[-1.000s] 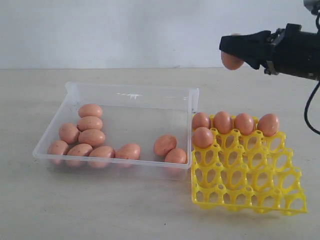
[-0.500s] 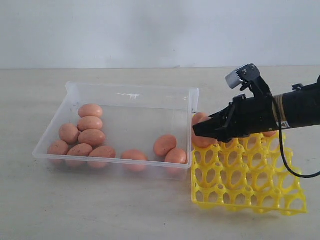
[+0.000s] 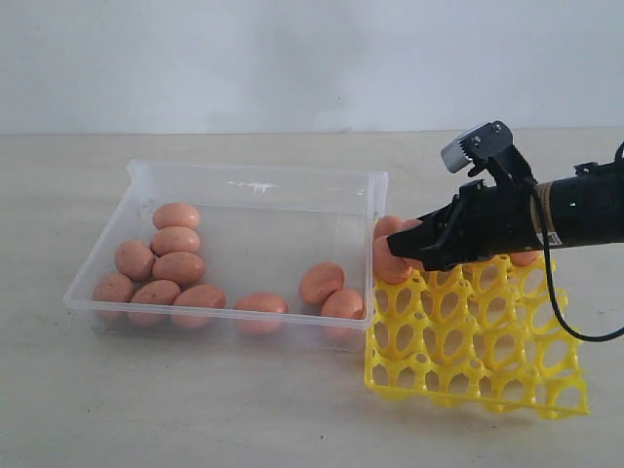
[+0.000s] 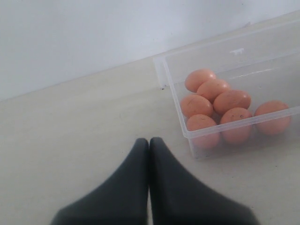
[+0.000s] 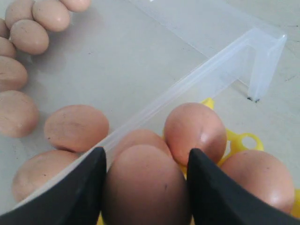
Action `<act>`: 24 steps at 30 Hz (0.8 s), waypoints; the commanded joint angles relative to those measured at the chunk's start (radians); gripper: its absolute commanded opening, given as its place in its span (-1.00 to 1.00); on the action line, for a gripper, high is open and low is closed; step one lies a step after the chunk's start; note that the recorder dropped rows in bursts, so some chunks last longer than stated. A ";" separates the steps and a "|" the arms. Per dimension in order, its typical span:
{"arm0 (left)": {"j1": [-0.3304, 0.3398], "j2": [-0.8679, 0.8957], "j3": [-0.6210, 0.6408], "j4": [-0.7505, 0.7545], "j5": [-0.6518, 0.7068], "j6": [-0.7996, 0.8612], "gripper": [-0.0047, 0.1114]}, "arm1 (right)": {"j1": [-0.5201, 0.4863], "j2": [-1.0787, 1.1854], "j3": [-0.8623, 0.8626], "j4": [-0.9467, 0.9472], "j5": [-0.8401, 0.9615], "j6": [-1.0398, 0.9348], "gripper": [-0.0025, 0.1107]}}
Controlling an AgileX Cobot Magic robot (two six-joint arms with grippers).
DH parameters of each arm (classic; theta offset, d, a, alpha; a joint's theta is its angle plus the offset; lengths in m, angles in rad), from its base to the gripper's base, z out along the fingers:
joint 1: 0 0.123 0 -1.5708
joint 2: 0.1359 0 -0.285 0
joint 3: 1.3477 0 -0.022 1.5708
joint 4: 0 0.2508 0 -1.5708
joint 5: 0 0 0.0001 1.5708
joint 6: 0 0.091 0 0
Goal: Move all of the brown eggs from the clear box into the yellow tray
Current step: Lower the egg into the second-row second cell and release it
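My right gripper is shut on a brown egg, its black fingers on both sides of the shell. In the exterior view this gripper is low over the back left part of the yellow tray, beside the clear box. More eggs sit in the tray's cups just beyond the held one. Several brown eggs lie in the box. My left gripper is shut and empty over bare table, beside a corner of the box.
The tray's near cups stand open. The box wall is right next to the tray's left edge. A black cable hangs from the right arm over the tray's right side.
My right gripper came down from high at the upper right, with the egg, onto the tray's back left. The tray shifted slightly to the left. One egg in the box rolled a little.
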 commanded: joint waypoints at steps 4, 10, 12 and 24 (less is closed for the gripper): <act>-0.003 -0.002 -0.001 -0.008 -0.007 0.000 -0.99 | 0.002 -0.001 -0.002 0.009 0.055 -0.033 -0.96; -0.003 -0.002 -0.001 -0.008 -0.007 0.000 -0.99 | 0.002 -0.001 -0.002 0.009 0.055 -0.033 -0.96; -0.003 -0.002 -0.001 -0.008 -0.007 0.000 -0.99 | 0.002 -0.001 -0.002 0.010 0.069 -0.012 -0.96; -0.003 -0.002 -0.001 -0.008 -0.007 0.000 -0.99 | 0.002 -0.001 -0.002 0.010 0.137 0.004 -0.04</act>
